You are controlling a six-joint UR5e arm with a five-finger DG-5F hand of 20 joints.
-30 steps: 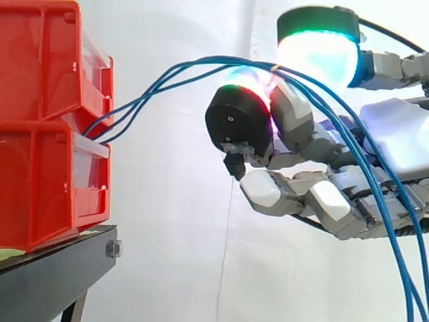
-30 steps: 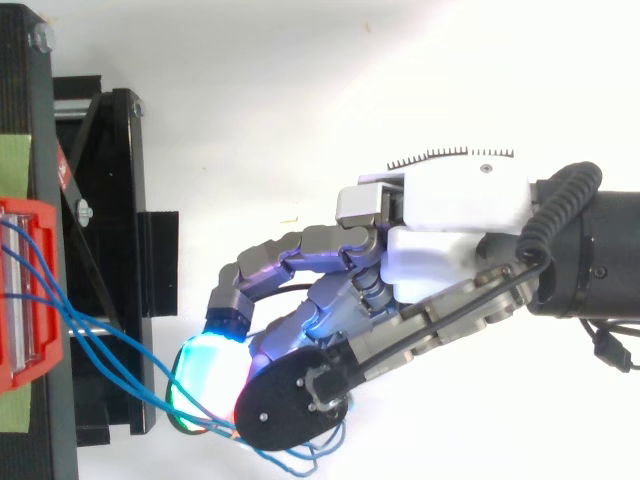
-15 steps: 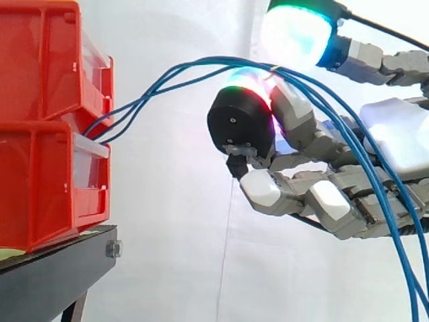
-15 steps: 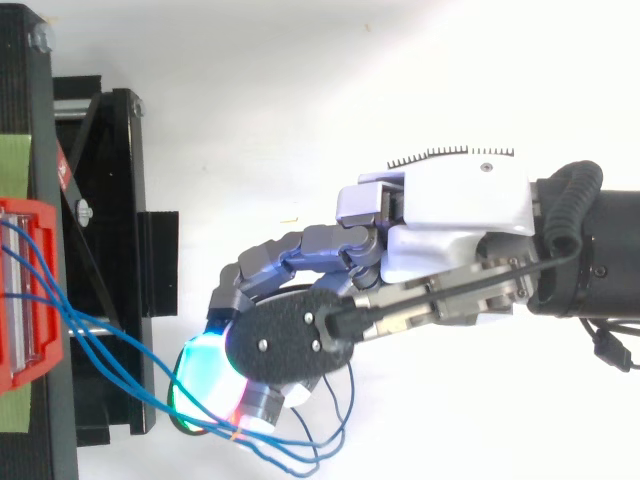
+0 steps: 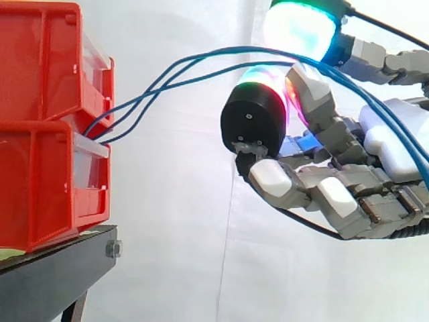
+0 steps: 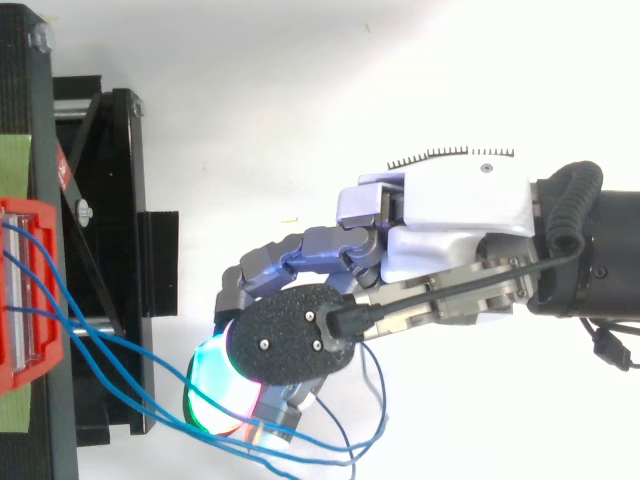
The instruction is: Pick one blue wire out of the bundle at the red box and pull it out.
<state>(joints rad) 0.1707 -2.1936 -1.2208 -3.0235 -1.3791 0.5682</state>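
A white curtain (image 5: pixel 174 235) hangs behind. At the left of the side view, stacked red bins (image 5: pixel 40 134) sit on a black stand (image 5: pixel 53 275). The blue wires (image 5: pixel 142 96) arch from between the bins toward the upper right. There the hand (image 5: pixel 395 141) seems to hook them over its curled fingers (image 5: pixel 315 100), with one glowing pad raised above.

One black stand (image 5: pixel 57 278), bearing two red bins stacked: lower bin (image 5: pixel 40 184) directly on it, upper bin (image 5: pixel 40 64) atop.
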